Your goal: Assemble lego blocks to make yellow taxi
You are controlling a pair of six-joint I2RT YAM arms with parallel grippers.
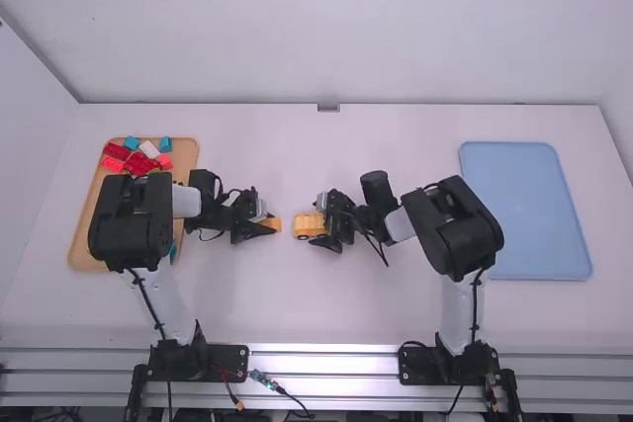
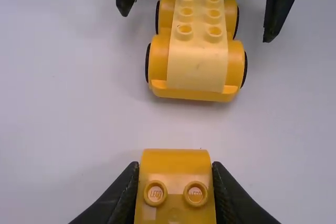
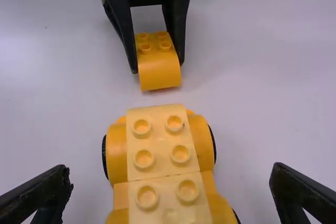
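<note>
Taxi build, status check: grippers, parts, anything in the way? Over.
Left gripper shut on yellow curved block. Right gripper open around wheeled yellow base, not touching. Block off base; right fingers might crowd its approach.

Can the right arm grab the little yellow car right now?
Probably yes: its hand is open, with one finger out on each side of the car and nothing blocking them.

High view looks forward-down from above, behind; close-in wrist views face each other, sharing the yellow car (image 2: 197,64).
</note>
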